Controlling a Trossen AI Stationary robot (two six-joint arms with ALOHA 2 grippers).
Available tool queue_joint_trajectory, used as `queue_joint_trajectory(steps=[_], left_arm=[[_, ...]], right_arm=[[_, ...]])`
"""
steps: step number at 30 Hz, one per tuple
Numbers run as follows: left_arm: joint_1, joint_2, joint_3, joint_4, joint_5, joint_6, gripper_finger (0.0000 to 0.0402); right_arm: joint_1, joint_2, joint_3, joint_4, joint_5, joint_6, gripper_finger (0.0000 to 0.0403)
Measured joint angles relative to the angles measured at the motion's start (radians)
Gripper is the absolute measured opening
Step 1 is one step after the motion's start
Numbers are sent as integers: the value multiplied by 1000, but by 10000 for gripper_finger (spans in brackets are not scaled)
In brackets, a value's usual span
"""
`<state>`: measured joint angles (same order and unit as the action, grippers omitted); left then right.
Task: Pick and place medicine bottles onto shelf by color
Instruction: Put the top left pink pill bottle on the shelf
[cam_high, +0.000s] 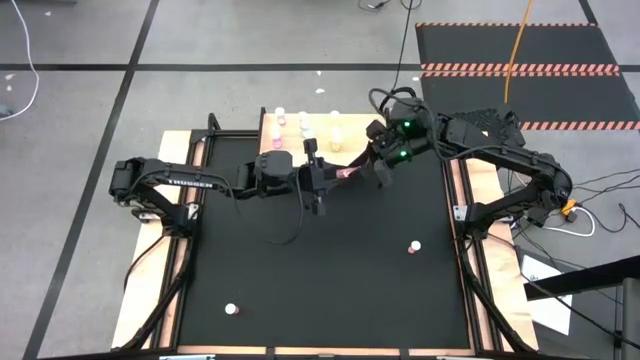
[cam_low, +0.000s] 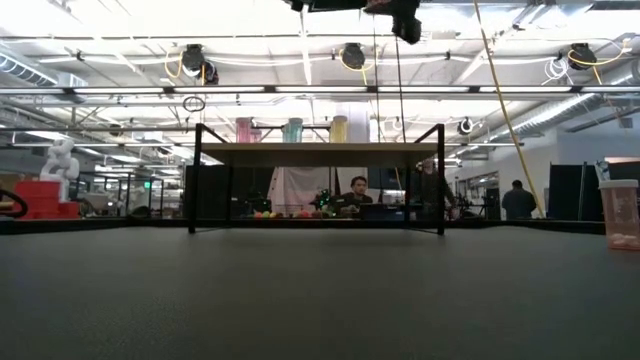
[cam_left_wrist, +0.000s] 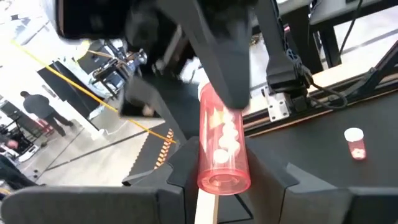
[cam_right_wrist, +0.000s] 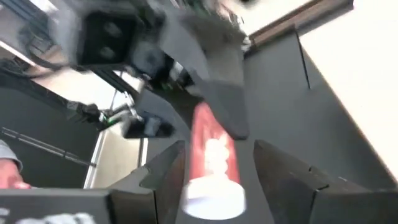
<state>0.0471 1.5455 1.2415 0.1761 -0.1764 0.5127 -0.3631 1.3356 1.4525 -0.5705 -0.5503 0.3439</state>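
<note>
Above the rear centre of the black table (cam_high: 320, 270), both arms meet in a handover: the left gripper (cam_high: 322, 176) and the right gripper (cam_high: 372, 166) face each other with one pink bottle (cam_high: 346, 173) bridging them, held clear of the surface, presumably so that the grasp can be re-oriented before placement. Directly behind them stands the shelf (cam_high: 300, 130), already carrying several bottles in a row; in the low view its board (cam_low: 318, 152) is raised on black legs, with pink, pale blue and yellow bodies visible on top, which suggests colour grouping is under way. The left wrist view shows the left fingers (cam_left_wrist: 289, 186) flanking the bottle's open-looking base end (cam_left_wrist: 222, 149), while the opposing finger covers its far end. The right wrist view shows the right fingers (cam_right_wrist: 280, 168) standing beside the white cap (cam_right_wrist: 213, 194) with a visible gap, so they appear spread rather than pinching; whether the left fingers press the body firmly cannot be confirmed. The high view shows the loose bottles remaining on the table: one at the right (cam_high: 413, 246) and one near the front left (cam_high: 231, 309). The low view also shows one of them (cam_low: 620, 214) at its right edge.
</note>
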Motion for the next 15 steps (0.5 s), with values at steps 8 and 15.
queue_joint_trajectory(steps=[8,15], left_arm=[[13,0,0,69,1,-145,103],[49,0,0,252,33,-345,102]], right_arm=[[-55,-138,0,68,131,-30,187],[-6,-275,-90,400,212,-129,187]])
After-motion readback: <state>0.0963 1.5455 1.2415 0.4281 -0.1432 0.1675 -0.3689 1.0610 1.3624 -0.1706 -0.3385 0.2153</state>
